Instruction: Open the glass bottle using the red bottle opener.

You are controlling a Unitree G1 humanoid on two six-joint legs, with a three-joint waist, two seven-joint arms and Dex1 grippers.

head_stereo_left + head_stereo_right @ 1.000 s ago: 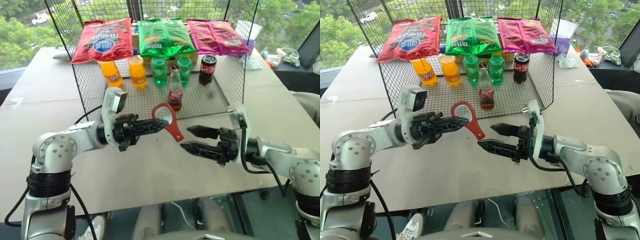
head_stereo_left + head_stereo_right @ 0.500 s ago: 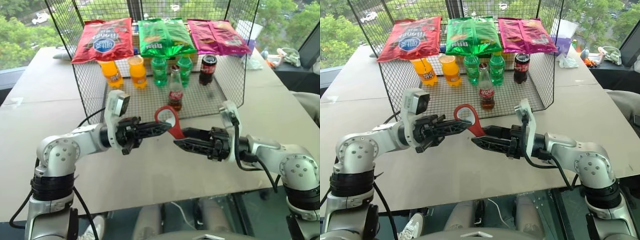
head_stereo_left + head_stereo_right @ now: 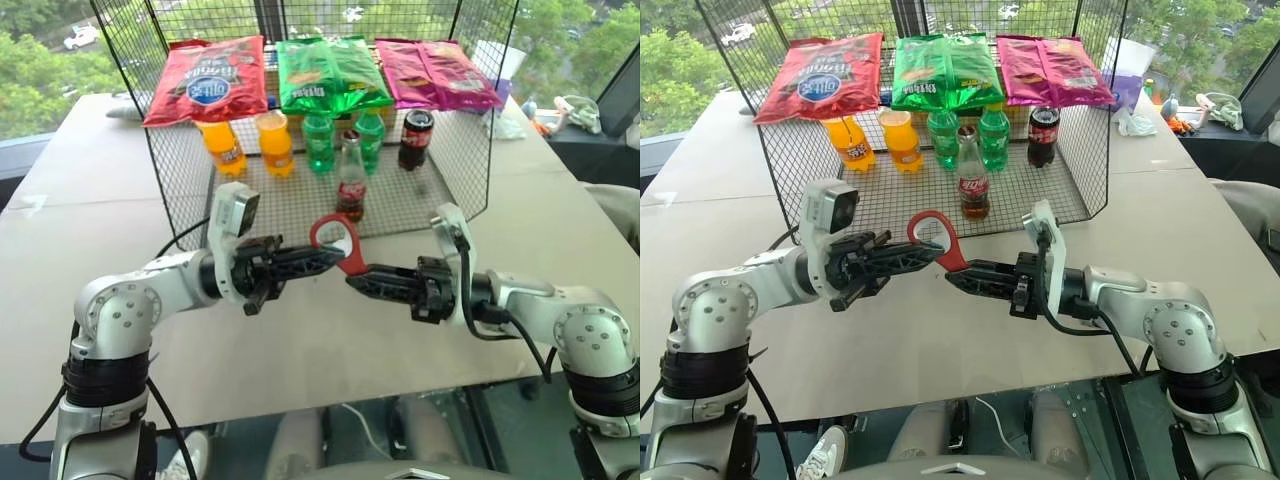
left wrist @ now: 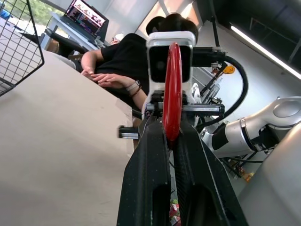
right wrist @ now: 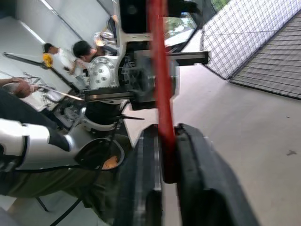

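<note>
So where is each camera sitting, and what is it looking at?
Left eye view: on the head, looking down at both arms, the red bottle opener, the glass bottle.
Right eye view: beside it, same scene.
Left wrist view: along the left gripper, shut on the opener, toward the other arm.
Right wrist view: along the right gripper, shut on the opener's handle.
All four views share the opener.

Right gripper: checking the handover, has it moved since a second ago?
Yes. The right gripper has shifted toward the left gripper, judged against the wire basket, and shut on the red bottle opener.
</note>
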